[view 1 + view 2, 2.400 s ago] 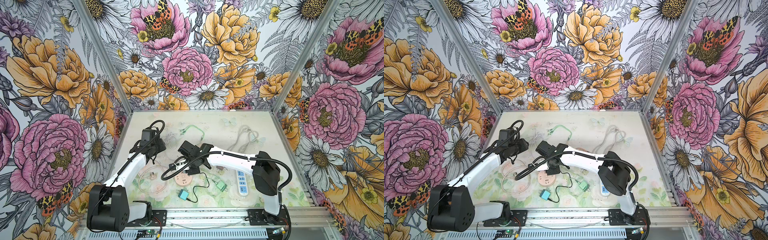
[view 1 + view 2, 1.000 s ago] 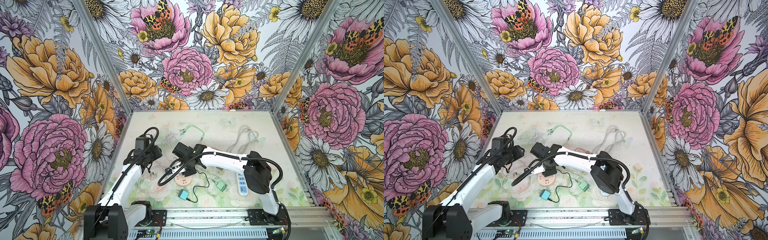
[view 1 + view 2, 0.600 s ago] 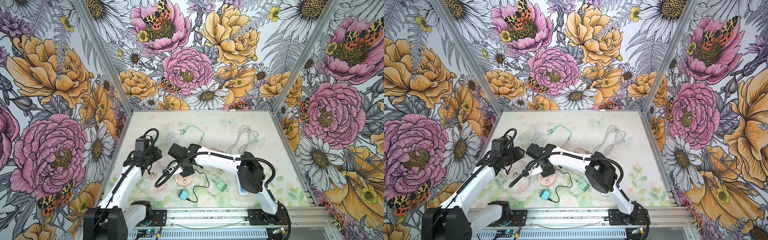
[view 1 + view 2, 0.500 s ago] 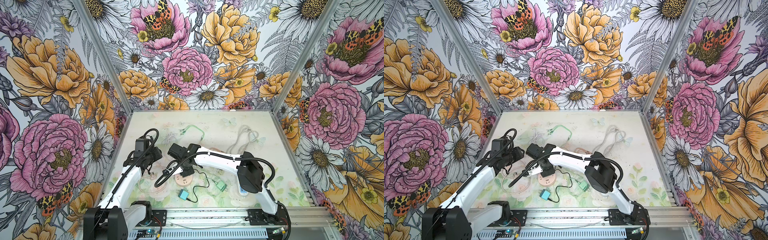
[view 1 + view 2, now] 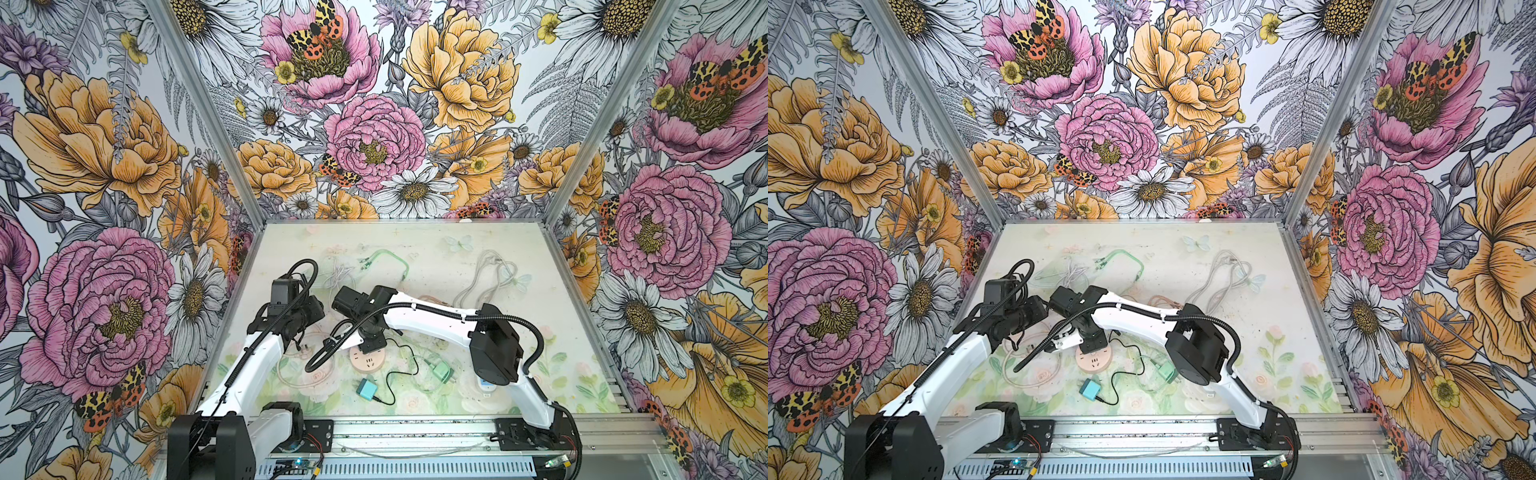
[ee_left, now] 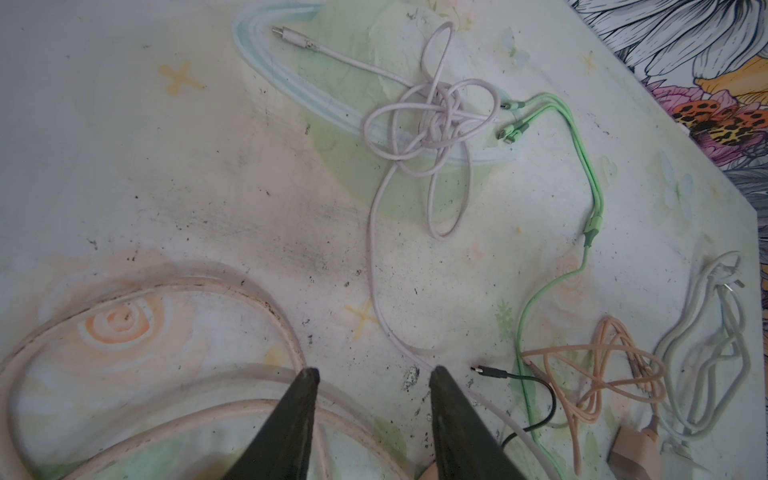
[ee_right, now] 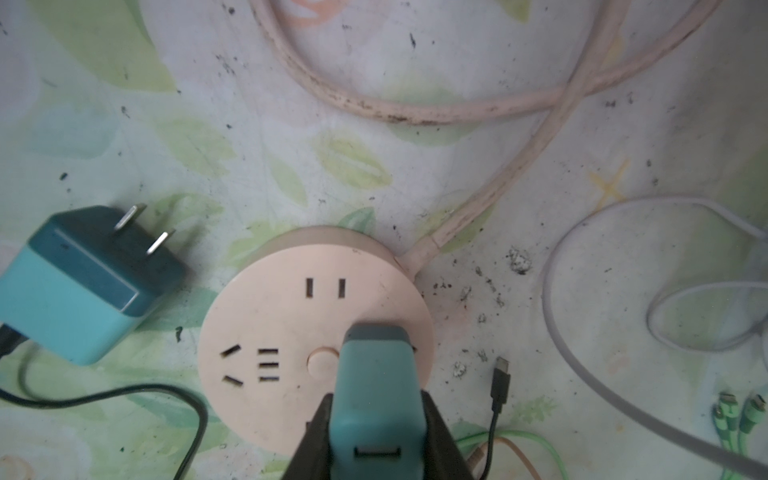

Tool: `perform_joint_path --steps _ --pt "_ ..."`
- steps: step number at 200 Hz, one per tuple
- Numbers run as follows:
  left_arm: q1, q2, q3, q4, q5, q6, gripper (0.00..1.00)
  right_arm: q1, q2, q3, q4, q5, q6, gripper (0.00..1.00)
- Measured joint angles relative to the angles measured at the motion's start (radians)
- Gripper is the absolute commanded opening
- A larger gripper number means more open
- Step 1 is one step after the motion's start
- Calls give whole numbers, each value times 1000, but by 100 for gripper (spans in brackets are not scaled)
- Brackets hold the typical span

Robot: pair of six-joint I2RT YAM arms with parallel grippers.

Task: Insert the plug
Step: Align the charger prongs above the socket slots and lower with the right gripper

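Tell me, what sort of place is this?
Probably a robot practice booth: flower-print walls enclose a table, a left arm and right arm sit on a metal rail, the right holding a teal plug at a round pink socket.

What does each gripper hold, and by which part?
Right gripper: the teal charger, by its two sides near the port end. Left gripper: nothing, jaws open.

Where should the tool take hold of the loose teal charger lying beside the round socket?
Grip the teal charger across its boxy body, coming down from above. It lies on its side, with the prongs pointing out level from one end and the black cable leaving the other. That probably leaves the two long flat faces as the only free, parallel surfaces.
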Motion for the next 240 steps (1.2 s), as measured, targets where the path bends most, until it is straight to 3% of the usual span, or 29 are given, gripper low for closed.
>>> perform_joint_path --steps 174,211,240 --pt "0 0 -1 0 0 0 47 -5 -25 -89 79 -10 0 0" --pt "0 0 -1 0 0 0 47 -7 -35 -85 80 -14 6 20" --pt "0 0 -1 0 0 0 47 -10 -36 -80 80 -21 7 26"
